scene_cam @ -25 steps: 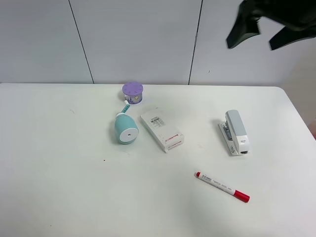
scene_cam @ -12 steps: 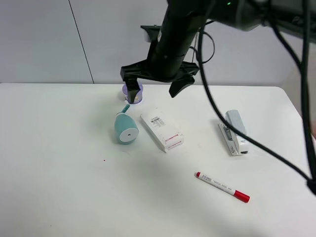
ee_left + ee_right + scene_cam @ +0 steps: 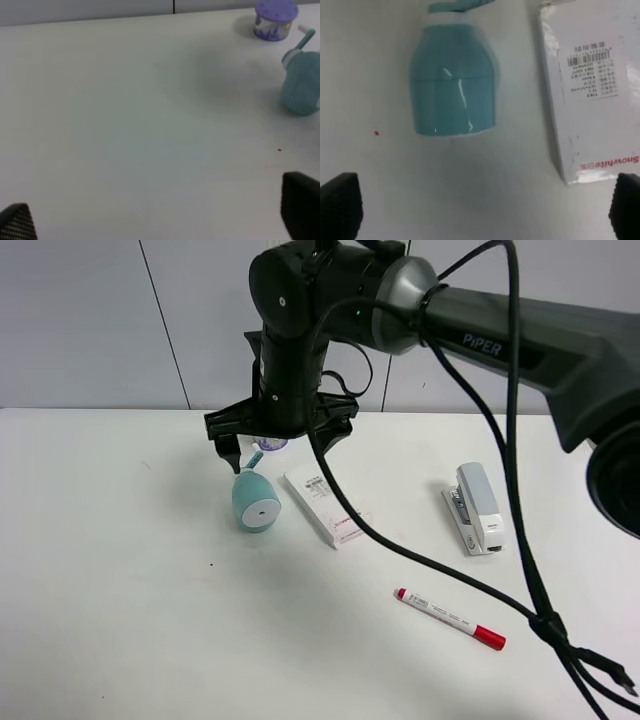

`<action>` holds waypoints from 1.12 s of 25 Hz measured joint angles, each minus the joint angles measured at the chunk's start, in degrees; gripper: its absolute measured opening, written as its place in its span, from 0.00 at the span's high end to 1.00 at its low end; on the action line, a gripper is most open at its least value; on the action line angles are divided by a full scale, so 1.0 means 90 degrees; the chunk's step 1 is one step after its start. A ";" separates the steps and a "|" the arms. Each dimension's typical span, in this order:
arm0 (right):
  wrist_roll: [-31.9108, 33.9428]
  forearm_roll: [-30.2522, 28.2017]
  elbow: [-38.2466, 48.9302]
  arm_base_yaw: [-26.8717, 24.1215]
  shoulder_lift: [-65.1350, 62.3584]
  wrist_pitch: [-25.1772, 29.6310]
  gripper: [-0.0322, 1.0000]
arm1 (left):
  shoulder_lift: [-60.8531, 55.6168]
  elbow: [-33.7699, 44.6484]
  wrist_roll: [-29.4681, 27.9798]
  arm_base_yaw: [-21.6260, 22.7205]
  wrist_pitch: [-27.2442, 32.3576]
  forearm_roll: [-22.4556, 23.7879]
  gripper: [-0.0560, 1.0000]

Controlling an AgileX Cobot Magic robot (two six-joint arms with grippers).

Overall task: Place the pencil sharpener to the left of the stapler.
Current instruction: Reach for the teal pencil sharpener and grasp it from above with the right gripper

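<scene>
A: The right arm [image 3: 300, 330] reaches across the middle, with the right gripper [image 3: 280, 445] hanging above the pencil sharpener [image 3: 256, 502]. How do the jaws stand?

B: Spread wide, with nothing between them. The left gripper [image 3: 160, 215] is also spread and empty, off to the side. The sharpener lies on its side on the table [image 3: 120, 590], flat white face toward the front. It is left of the white box [image 3: 328, 504] and well apart from the stapler [image 3: 478, 507].

A: So the biggest risk is the arm itself?

B: Probably. Its cables drape across that side of the scene, and a sweep toward the stapler might drag them over something. How low they hang cannot be told.

A: Next, the box.

B: It sits just beside the sharpener. A finger descending on that side could land on it or shove it. The carry must also clear it.

A: And the sharpener?

B: The body is rounded and glossy, so a grip off its widest part could squeeze it out sideways or set it rolling. Released on its side, it might also roll into the stapler.

A: Anything smaller?

B: The crank handle [image 3: 254, 459] points toward the purple container [image 3: 276, 19]. A finger could snag the crank and twist the body.
</scene>
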 joint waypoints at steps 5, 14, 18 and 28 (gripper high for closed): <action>0.0022 -0.0009 0.0000 0.0000 0.0383 -0.0309 0.01 | 0.0000 0.0000 0.0000 0.0000 0.0000 0.0000 0.01; 0.0114 0.0171 0.0000 0.0000 0.0794 -0.1165 0.01 | 0.0000 0.0000 -0.0006 0.0000 0.0000 0.0086 0.01; 0.0127 0.0241 0.0000 0.0000 0.0942 -0.1479 0.01 | 0.0000 0.0000 -0.0006 0.0000 0.0000 0.0104 0.01; 0.0167 0.0241 -0.0005 0.0000 0.1260 -0.1770 0.01 | 0.0000 0.0000 -0.0001 0.0000 0.0000 0.0110 0.01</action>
